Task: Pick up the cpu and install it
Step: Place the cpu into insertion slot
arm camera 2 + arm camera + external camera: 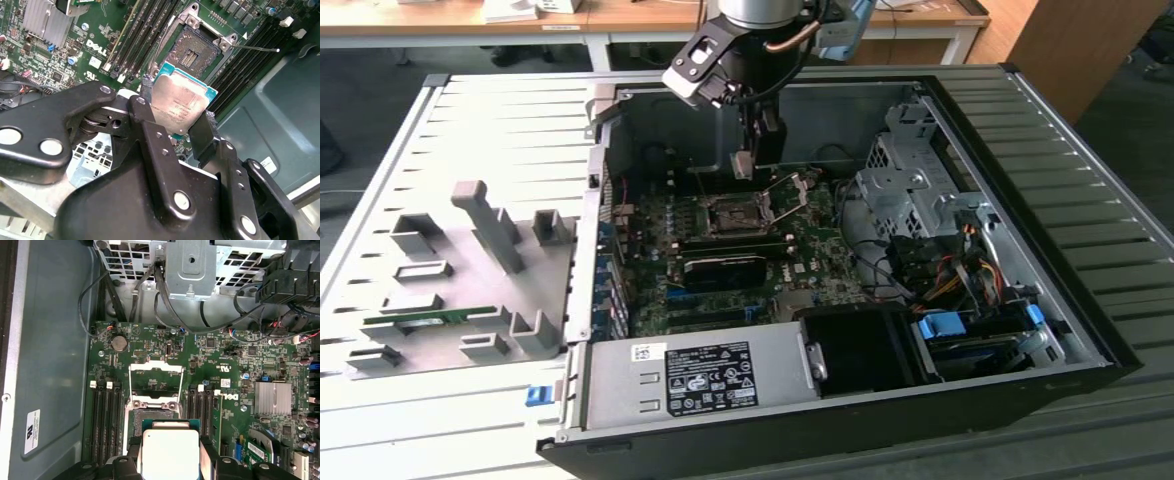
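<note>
Gripping: my fingers (202,134), set wide, clamp the cpu (182,100) edges.
Cpu: flat square, matte silver lid.
Socket (727,213): open, mid-frame, exterior view.

Between jaws: cpu (180,102), over motherboard (82,65), near socket (196,49).

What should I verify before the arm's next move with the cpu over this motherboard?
1. cpu gripped between the jaws at opposite edges: ok.
2. Socket open, load plate raised: ok.
3. Lever released, clear of the socket: ok.
4. cpu free of the board, not seated: ok.
5. cpu corner orientation matching socket: cannot tell.
6. Socket undamaged inside: cannot tell.
</note>
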You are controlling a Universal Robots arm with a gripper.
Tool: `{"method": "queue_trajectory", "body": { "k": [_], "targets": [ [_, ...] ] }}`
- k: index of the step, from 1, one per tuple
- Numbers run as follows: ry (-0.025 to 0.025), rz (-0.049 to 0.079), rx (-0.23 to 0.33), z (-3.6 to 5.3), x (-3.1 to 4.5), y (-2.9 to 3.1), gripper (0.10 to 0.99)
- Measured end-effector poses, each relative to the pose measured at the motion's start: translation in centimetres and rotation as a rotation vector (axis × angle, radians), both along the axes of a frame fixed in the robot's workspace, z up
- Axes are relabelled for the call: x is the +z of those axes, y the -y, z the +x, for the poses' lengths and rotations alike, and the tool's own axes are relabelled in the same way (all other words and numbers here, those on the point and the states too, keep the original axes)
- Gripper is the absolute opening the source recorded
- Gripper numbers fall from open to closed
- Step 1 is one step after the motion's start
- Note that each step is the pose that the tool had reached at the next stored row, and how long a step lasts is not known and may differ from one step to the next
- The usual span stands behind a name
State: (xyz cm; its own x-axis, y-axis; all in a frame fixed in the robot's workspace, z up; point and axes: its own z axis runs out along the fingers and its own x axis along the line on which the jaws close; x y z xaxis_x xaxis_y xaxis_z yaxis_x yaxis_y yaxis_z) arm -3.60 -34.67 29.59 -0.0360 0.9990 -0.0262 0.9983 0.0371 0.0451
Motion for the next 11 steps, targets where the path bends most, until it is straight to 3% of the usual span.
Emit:
{"method": "queue_trajectory", "body": {
  "k": [7,11],
  "targets": [
    [0.0,0.0,0.0,0.0,-0.37,0.0,0.541],
    [0.0,0.0,0.0,0.0,-0.99,-0.01,0.541]
  ]
}}
